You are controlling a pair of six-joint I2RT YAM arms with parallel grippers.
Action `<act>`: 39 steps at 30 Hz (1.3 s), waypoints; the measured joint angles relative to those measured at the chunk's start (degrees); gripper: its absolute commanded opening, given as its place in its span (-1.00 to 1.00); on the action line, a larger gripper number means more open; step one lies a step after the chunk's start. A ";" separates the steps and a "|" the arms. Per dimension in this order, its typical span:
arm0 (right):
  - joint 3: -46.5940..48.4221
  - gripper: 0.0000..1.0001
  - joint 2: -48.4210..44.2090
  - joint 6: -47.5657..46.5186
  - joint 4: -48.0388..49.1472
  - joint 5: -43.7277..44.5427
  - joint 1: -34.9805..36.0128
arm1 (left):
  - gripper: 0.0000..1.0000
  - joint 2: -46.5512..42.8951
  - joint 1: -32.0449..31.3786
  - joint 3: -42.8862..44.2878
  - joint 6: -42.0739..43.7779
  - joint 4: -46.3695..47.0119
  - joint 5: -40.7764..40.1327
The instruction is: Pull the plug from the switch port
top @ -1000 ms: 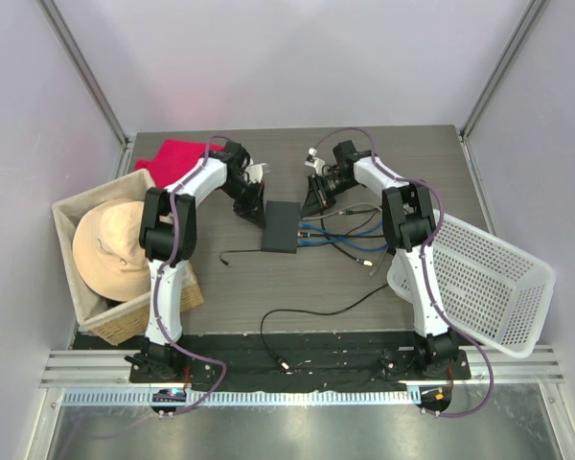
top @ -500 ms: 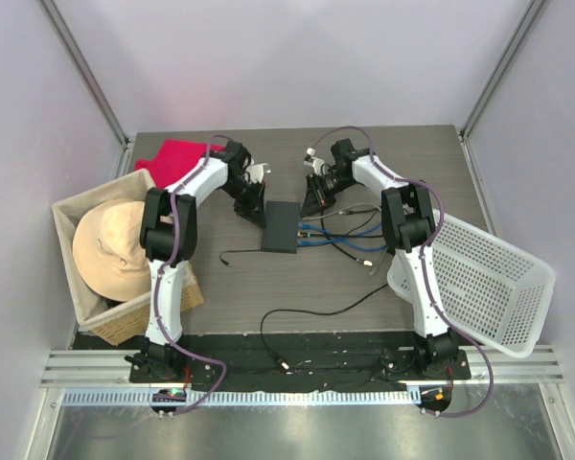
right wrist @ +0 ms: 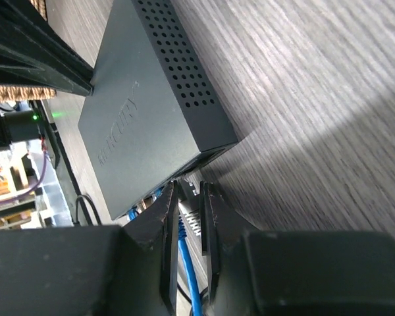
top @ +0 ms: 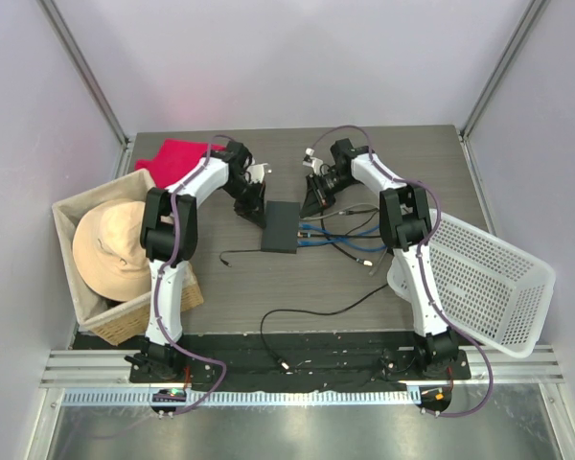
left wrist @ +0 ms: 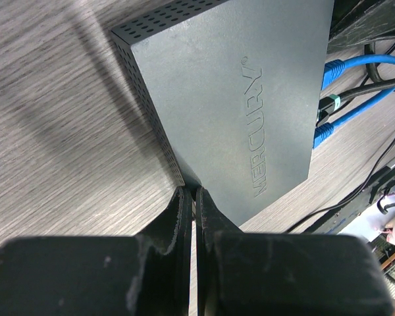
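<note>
The switch point(top: 281, 227) is a flat black box lying mid-table, with blue cables point(top: 331, 233) plugged into its right edge. My left gripper point(top: 260, 214) is shut and empty. In the left wrist view its tips point(left wrist: 193, 194) press against the middle of the left edge of the switch point(left wrist: 237, 105). My right gripper point(top: 312, 205) is at the far right corner of the switch point(right wrist: 138, 125). Its jaws point(right wrist: 189, 187) are shut on a dark ribbed plug point(right wrist: 192, 214) right at the port edge. A blue cable point(right wrist: 187, 263) runs beside it. I cannot tell whether the plug is still seated.
A wicker basket point(top: 75, 206) holding a tan hat point(top: 115, 249) stands at the left, with a red cloth point(top: 177, 153) behind it. A white plastic basket point(top: 479, 278) leans at the right. Loose black cables point(top: 316, 311) lie in front of the switch.
</note>
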 measured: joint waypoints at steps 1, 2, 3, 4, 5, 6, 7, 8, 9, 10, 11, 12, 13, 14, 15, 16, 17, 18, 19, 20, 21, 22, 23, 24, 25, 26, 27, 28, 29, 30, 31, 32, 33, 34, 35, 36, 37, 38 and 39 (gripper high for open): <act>-0.26 -0.97 -0.04 -0.46 -0.04 -0.09 -0.02 | -1.00 0.00 -0.02 0.00 0.00 0.00 -0.04; -0.87 -0.97 -0.35 -0.94 0.15 -0.17 -0.02 | -1.00 0.00 -0.04 0.00 0.00 0.00 -0.09; -1.70 -0.97 -0.74 -1.31 0.20 -0.20 -0.11 | -1.00 0.00 -0.09 0.00 0.00 0.04 0.00; -2.54 -0.97 -1.18 -1.62 0.20 -0.26 -0.20 | -1.00 0.00 -0.17 0.00 -0.02 0.11 0.09; -3.17 -0.97 -1.44 -2.21 -0.44 -0.31 -0.33 | -1.00 0.02 -0.35 0.02 0.00 0.24 0.20; -3.02 -0.97 -1.44 -2.73 -1.62 -0.31 -0.46 | -1.00 0.02 -0.57 0.04 0.00 0.31 0.17; -2.51 -0.97 -1.11 -3.19 -2.80 -0.31 -0.55 | -1.00 0.02 -0.72 0.11 0.04 0.35 0.07; -1.05 -0.97 -0.37 -3.74 -4.39 -0.31 -0.59 | -1.00 0.02 -0.81 0.11 0.09 0.37 0.02; 0.57 -0.97 0.44 -3.96 -5.90 -0.33 -0.61 | -1.00 0.02 -0.87 0.15 0.13 0.37 -0.04; 2.21 -0.97 1.31 -4.09 -7.17 -0.31 -0.63 | -1.00 0.02 -0.87 0.17 0.15 0.35 -0.07; 3.43 -0.97 1.99 -4.15 -8.28 -0.35 -0.68 | -1.00 0.02 -0.87 0.17 0.15 0.33 -0.07; 4.15 -0.97 2.38 -4.20 -9.01 -0.39 -0.72 | -1.00 0.02 -0.87 0.17 0.15 0.33 -0.09; 4.37 -0.97 2.49 -4.24 -9.33 -0.42 -0.72 | -1.00 0.02 -0.87 0.17 0.17 0.33 -0.11; 4.35 -0.97 2.49 -4.31 -9.46 -0.39 -0.70 | -1.00 0.02 -0.90 0.20 0.15 0.33 -0.11; 4.15 -0.97 2.47 -4.57 -9.49 -0.42 -0.68 | -1.00 0.02 -0.90 0.20 0.15 0.33 -0.13; 3.74 -0.97 2.34 -4.81 -9.40 -0.61 -0.66 | -1.00 0.02 -0.90 0.20 0.15 0.31 -0.13; 3.15 -0.97 2.12 -5.11 -9.25 -0.90 -0.70 | -1.00 0.02 -0.90 0.20 0.15 0.33 -0.09; 2.43 -0.97 1.81 -5.44 -9.27 -1.03 -0.76 | -1.00 0.11 -0.96 0.22 0.15 0.35 0.02; 1.77 -0.97 1.51 -5.90 -9.53 -1.11 -0.85 | -1.00 0.13 -1.07 0.24 0.15 0.42 0.17; 1.53 -0.97 1.42 -6.40 -10.21 -1.16 -0.94 | -1.00 0.13 -1.18 0.26 0.15 0.44 0.22; 1.70 -0.97 1.44 -6.91 -10.99 -1.20 -0.98 | -1.00 0.13 -1.31 0.26 0.17 0.48 0.22; 2.47 -0.97 1.77 -8.02 -12.57 -0.92 -1.03 | -1.00 0.13 -1.42 0.26 0.17 0.52 0.24; 3.21 -0.98 2.10 -8.85 -13.68 -0.70 -1.03 | -1.00 0.13 -1.49 0.28 0.22 0.55 0.17; 4.63 -0.97 2.80 -9.88 -15.15 -0.33 -1.05 | -1.00 0.13 -1.51 0.28 0.24 0.55 0.17; 6.12 -0.97 3.56 -10.78 -16.48 -0.24 -1.05 | -1.00 0.13 -1.51 0.31 0.22 0.55 0.20; 7.34 -0.97 4.24 -11.82 -17.62 -0.37 -1.05 | -1.00 0.13 -1.49 0.31 0.22 0.55 0.20; 8.83 -0.97 4.96 -12.96 -18.93 -0.37 -1.05 | -1.00 0.13 -1.49 0.31 0.22 0.55 0.17; 10.01 -0.97 5.55 -13.94 -19.96 -0.33 -1.01 | -1.00 0.13 -1.49 0.31 0.22 0.55 0.20; 10.88 -0.97 5.92 -14.86 -20.76 -0.28 -0.96 | -1.00 0.13 -1.49 0.31 0.22 0.55 0.20; 11.21 -0.97 6.05 -15.56 -21.11 -0.24 -0.92 | -1.00 0.13 -1.49 0.31 0.24 0.55 0.20; 11.26 -0.97 6.05 -16.59 -21.35 -0.22 -0.90 | -1.00 0.13 -1.49 0.31 0.22 0.55 0.20; 11.30 -0.97 6.05 -17.35 -21.53 -0.20 -0.87 | -1.00 0.13 -1.49 0.31 0.22 0.55 0.20; 11.32 -0.97 6.05 -17.94 -21.62 -0.28 -0.87 | -1.00 0.13 -1.49 0.31 0.22 0.55 0.20; 11.37 -0.97 6.05 -18.32 -21.73 -0.28 -0.87 | -1.00 0.13 -1.49 0.31 0.22 0.55 0.20; 11.37 -0.97 6.03 -18.71 -21.81 -0.28 -0.87 | -1.00 0.13 -1.49 0.31 0.22 0.55 0.20; 11.37 -0.97 5.97 -19.34 -22.01 0.20 -0.87 | -1.00 0.13 -1.49 0.31 0.24 0.52 0.17; 11.17 -0.97 5.64 -19.82 -22.56 0.85 -0.87 | -1.00 0.13 -1.49 0.31 0.24 0.52 0.17; 10.49 -0.97 5.14 -20.46 -22.75 1.44 -0.83 | -1.00 0.13 -1.49 0.31 0.24 0.55 0.20; 9.57 -0.97 4.39 -21.75 -22.97 2.73 -0.72 | -1.00 0.13 -1.49 0.31 0.24 0.55 0.20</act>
